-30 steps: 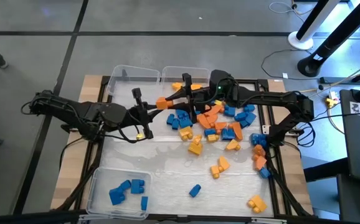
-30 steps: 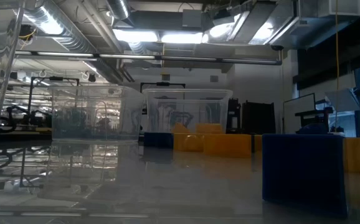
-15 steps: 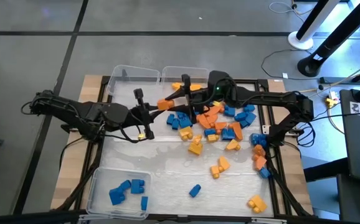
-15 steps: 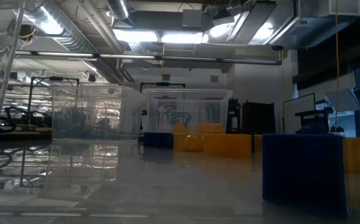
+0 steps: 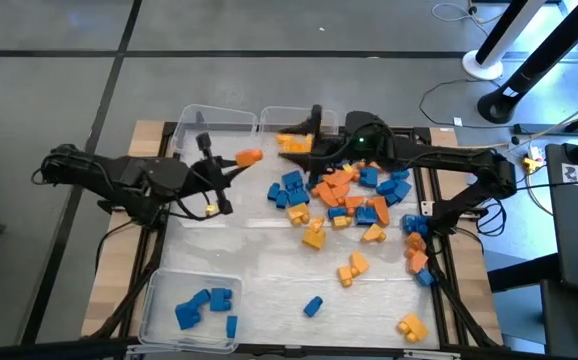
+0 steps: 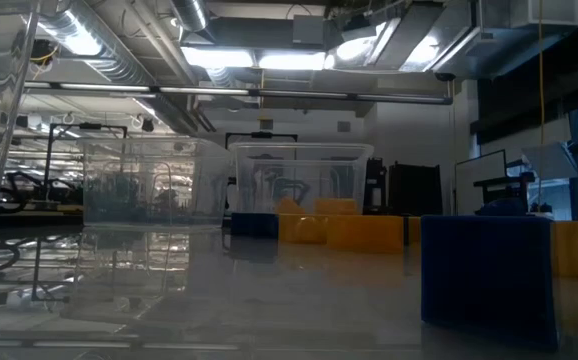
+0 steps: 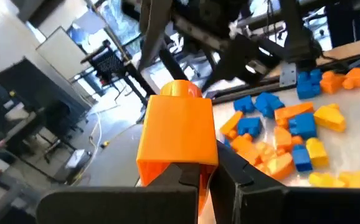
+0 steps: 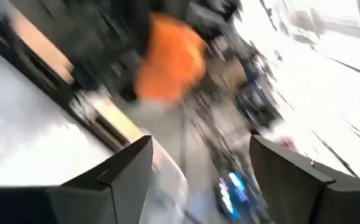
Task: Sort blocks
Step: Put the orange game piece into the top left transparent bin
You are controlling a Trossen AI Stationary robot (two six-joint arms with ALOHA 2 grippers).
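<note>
The table point(image 5: 269, 262) carried a loose pile of blocks point(image 5: 344, 198) at its centre. The step looked like a handover, an orange block point(image 5: 249, 157) clamped in the closed left gripper point(image 5: 237, 162) beside the far bins point(image 5: 214, 122). Next it needed dropping into one. The right gripper point(image 5: 304, 133) hovered nearby, fingers spread and empty.

Clear bins point(image 5: 191, 299) (three) on table point(image 5: 269, 255)

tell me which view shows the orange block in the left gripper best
The left wrist view: the orange block stands mid-frame, clamped between the left gripper fingers. The high view shows it small. The right wrist view has only an orange blur; the low view misses it.
</note>
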